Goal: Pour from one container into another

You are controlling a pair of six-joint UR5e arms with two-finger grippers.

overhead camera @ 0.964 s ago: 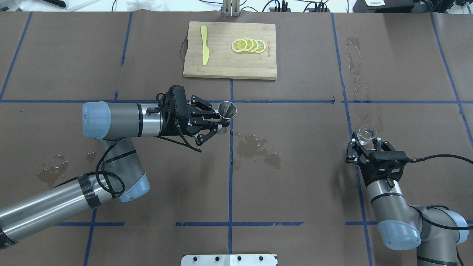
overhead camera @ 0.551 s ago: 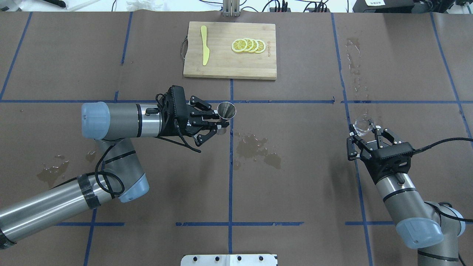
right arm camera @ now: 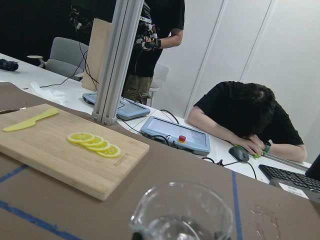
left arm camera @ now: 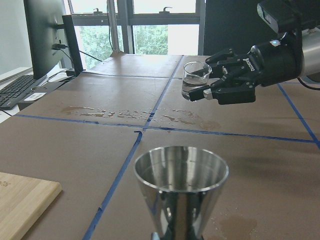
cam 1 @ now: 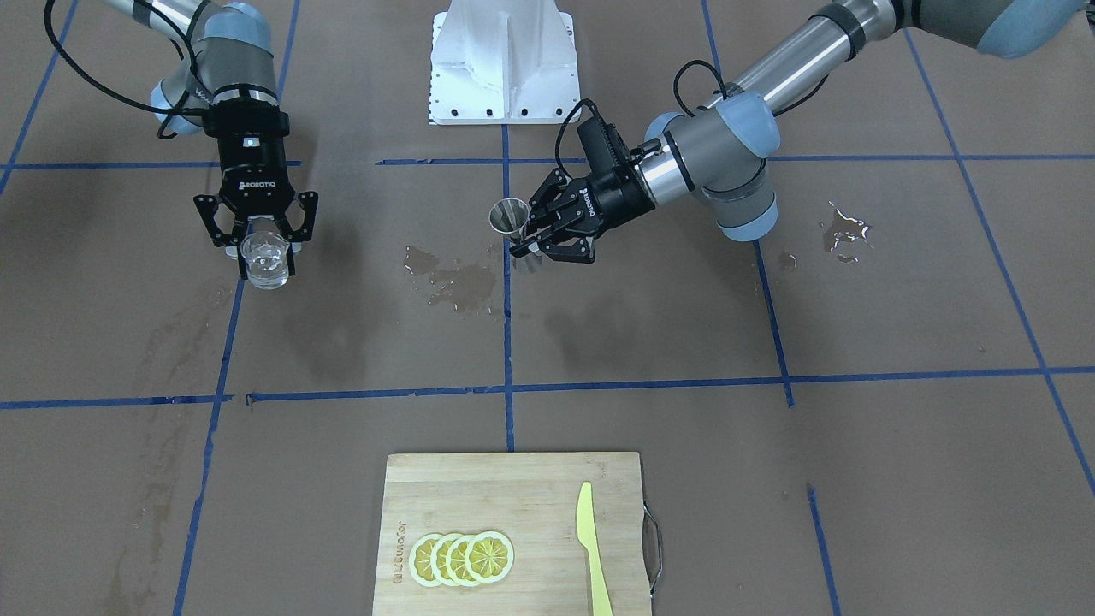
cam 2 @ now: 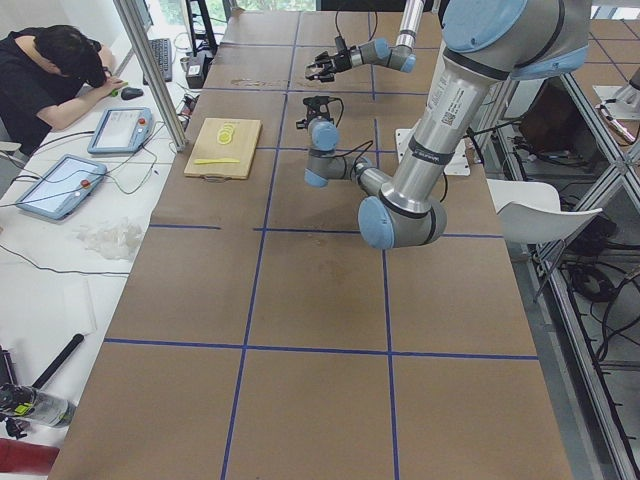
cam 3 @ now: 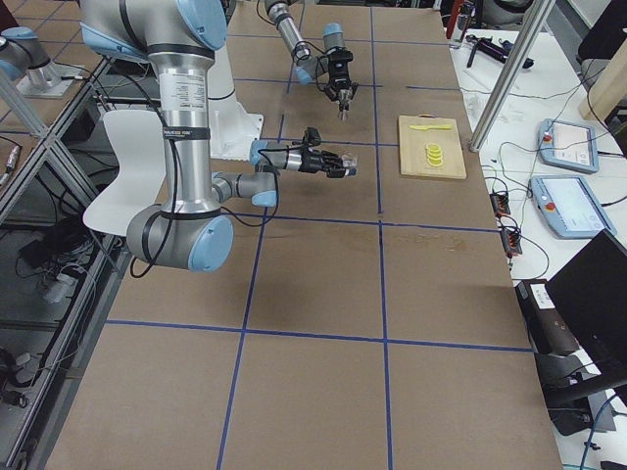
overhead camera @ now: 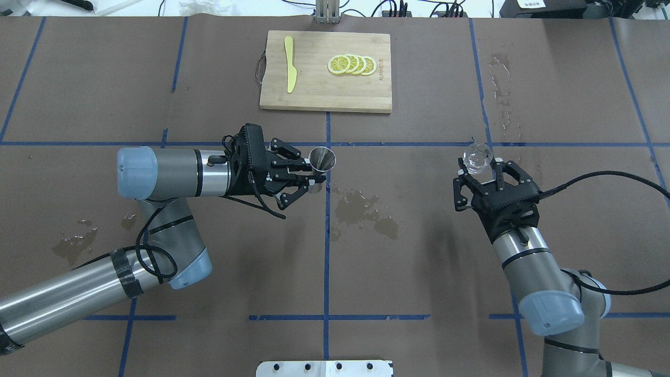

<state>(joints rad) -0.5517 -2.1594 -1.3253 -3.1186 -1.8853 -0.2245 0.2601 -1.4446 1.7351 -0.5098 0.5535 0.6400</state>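
Glass cup (overhead camera: 478, 157), a little clear liquid in it, sits upright in the closed fingers of the right gripper (overhead camera: 480, 166) above the table's (overhead camera: 576, 78) right half, well apart from the steel jigger (overhead camera: 321, 159), which the left gripper (overhead camera: 314, 177) clamps upright at its waist near the table's middle. Brown paper (overhead camera: 419, 272) crossed by blue tape lines (overhead camera: 326, 262) covers the table, with wet patches (overhead camera: 361, 208) beside the jigger and a cutting board (overhead camera: 314, 94) bearing lemon slices (overhead camera: 352, 64) and a yellow knife (overhead camera: 289, 64) at the far edge. Beyond that edge a person (right arm camera: 240, 117) slumps over a white desk (cam 2: 60, 300).
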